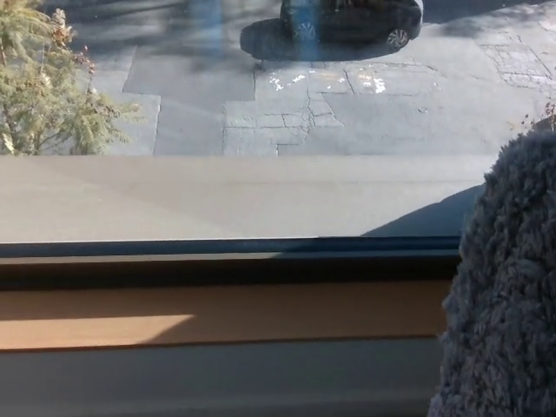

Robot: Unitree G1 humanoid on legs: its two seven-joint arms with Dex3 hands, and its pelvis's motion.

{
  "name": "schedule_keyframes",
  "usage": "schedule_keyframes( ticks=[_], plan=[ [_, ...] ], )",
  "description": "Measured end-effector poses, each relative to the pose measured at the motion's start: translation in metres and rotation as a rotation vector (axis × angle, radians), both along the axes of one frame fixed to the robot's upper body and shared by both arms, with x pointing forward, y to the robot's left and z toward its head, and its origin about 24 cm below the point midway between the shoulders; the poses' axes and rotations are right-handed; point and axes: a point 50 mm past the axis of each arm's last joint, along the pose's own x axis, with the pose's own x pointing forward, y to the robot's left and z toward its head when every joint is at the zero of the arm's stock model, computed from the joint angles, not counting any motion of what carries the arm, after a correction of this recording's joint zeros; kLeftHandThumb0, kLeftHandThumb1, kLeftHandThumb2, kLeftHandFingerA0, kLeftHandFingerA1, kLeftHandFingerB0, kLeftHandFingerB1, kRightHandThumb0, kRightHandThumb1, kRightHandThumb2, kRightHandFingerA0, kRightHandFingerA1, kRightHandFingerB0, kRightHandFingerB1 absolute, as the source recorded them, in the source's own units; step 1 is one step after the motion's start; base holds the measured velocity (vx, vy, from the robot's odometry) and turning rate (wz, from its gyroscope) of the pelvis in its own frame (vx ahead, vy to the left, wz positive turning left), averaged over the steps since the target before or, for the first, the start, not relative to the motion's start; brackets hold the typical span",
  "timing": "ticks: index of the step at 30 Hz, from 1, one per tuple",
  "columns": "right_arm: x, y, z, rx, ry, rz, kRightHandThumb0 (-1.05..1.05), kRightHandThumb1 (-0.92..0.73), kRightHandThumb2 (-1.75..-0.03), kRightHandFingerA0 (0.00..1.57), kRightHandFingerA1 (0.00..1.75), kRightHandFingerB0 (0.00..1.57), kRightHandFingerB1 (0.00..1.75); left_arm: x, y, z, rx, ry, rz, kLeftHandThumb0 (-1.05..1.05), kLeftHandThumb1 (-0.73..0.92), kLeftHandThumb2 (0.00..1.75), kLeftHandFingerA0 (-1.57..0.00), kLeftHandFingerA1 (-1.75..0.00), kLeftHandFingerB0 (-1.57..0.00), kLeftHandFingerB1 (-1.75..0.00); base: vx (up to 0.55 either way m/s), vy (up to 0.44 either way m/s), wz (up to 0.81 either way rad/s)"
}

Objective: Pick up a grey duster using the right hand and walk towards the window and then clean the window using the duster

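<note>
A fluffy grey duster (508, 287) fills the right edge of the head view, from the bottom up past the lower window frame (226, 248). Its top overlaps the window glass (261, 113) at the right; I cannot tell whether it touches the pane. The duster hides whatever holds it. Neither of my hands shows in the picture.
A wooden sill (261, 313) with a sunlit patch at the left runs below the dark frame, and a pale ledge (217, 382) lies under it. Through the glass I see a tree (48, 87), cracked pavement and a dark car (352, 19).
</note>
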Motion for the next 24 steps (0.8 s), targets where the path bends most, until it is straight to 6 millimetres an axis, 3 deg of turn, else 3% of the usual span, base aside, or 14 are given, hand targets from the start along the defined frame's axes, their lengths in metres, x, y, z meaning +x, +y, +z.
schedule_keyframes(
  ticks=[12, 13, 19, 20, 24],
  plan=[
    [-0.004, 0.0, 0.013, -0.141, -0.175, 0.077, -0.27, -0.7, -1.2, 1.11, 1.75, 0.83, 1.75, 0.0, -0.005, -0.002, -0.013, -0.001, 0.004, -0.15, 0.66, 0.83, -0.92, -1.2, -0.82, -0.92, -0.29, -0.058, -0.1],
    [-0.004, 0.001, 0.014, -0.151, -0.189, 0.085, -0.26, -0.62, -1.31, 1.09, 1.75, 0.82, 1.75, 0.0, -0.005, -0.002, -0.015, 0.0, 0.004, -0.14, 0.62, 0.83, -0.96, -1.23, -0.85, -0.97, -0.24, -0.034, -0.01],
    [-0.005, 0.001, 0.021, -0.229, -0.295, 0.136, -0.27, -0.66, -1.26, 1.08, 1.75, 0.81, 1.75, -0.005, -0.005, -0.002, -0.016, 0.01, 0.013, -0.15, 0.66, 0.83, -0.92, -1.2, -0.82, -0.93, -0.15, 0.103, -0.17],
    [-0.005, 0.001, 0.022, -0.243, -0.311, 0.144, -0.28, -0.58, -1.38, 1.09, 1.75, 0.8, 1.75, -0.006, -0.005, -0.002, -0.016, 0.012, 0.015, -0.15, 0.65, 0.84, -0.92, -1.2, -0.82, -0.93, -0.18, 0.253, 0.24],
    [-0.004, 0.006, 0.027, -0.267, -0.387, 0.171, -0.28, -0.58, -1.38, 1.09, 1.75, 0.8, 1.75, -0.007, -0.001, -0.001, -0.007, 0.012, 0.019, -0.15, 0.65, 0.84, -0.92, -1.2, -0.82, -0.93, -0.14, 0.324, -0.19]
  ],
)
